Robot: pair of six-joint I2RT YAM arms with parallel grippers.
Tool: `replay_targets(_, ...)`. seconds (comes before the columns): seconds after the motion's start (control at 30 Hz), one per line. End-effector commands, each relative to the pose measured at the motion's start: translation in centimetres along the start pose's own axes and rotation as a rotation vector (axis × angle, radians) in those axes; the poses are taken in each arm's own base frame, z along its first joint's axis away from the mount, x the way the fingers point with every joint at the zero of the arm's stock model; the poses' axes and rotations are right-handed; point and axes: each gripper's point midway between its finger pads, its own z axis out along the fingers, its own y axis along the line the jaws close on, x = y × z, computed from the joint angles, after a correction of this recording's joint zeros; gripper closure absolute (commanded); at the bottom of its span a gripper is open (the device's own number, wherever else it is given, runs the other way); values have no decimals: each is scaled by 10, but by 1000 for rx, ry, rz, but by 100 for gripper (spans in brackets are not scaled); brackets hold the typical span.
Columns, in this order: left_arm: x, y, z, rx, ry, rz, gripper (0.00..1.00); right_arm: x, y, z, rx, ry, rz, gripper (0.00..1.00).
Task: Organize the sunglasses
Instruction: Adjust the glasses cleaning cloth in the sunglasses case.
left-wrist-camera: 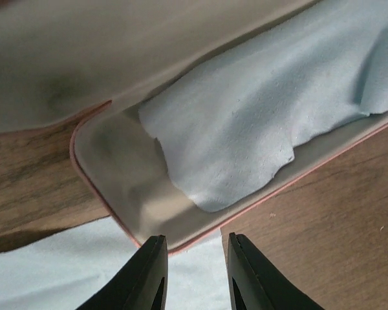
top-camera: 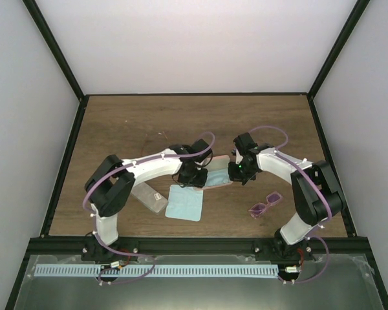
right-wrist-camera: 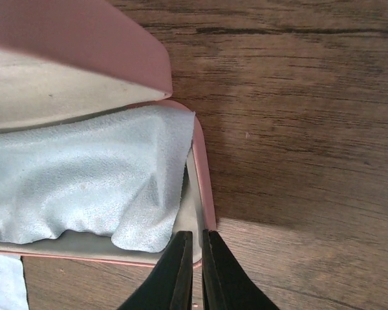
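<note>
1. The purple-pink sunglasses [top-camera: 266,205] lie on the table [top-camera: 194,116] at the right, near the right arm's elbow. They are well apart from both claws, and nothing touches them.
2. Beyond the left arm there is a thin wiry shape on the wood. It seems to be the orange-lensed sunglasses [top-camera: 163,137], but it is too small in the top view to make out any detail.
3. A pink case [right-wrist-camera: 84,51] lies open in the middle of the table between the two claws, its lid raised and its pale lining showing.
4. A light blue cloth [left-wrist-camera: 258,116] lies crumpled inside the case's tray and covers most of the tray floor. The corner nearest the left claw is bare.
5. The left claw [left-wrist-camera: 194,265] hovers just over the near rim of the case with its fingers spread. The rim shows through the gap, and nothing is gripped.
6. The right claw [right-wrist-camera: 197,258] is at the other end of the case with its fingers nearly pressed together. The case's end rim runs down between them, so the claw appears to be pinching that rim.
7. A second cloth [top-camera: 184,203] lies flat on the table just in front of the case, below the left claw.
8. A grey case [top-camera: 149,197] rests to the left of this second cloth, beside the left arm.
</note>
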Motion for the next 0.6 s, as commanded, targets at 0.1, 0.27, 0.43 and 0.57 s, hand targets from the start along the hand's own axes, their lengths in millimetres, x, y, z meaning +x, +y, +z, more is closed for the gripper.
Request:
replay_targets(0.1, -19, -9, 2, -3, -45, -1, 71, 1, 4, 0, -14, -1, -10, 94)
replay_targets(0.27, -25, -7, 6, -22, -52, -5, 71, 1, 4, 1, -16, 1, -11, 94)
replay_targets(0.43, -26, -2, 13, -53, -53, -9, 71, 3, 3, 2, -14, 2, -11, 94)
replay_targets(0.57, -27, 4, 19, -89, -50, -12, 71, 4, 2, 2, -9, 6, -15, 94)
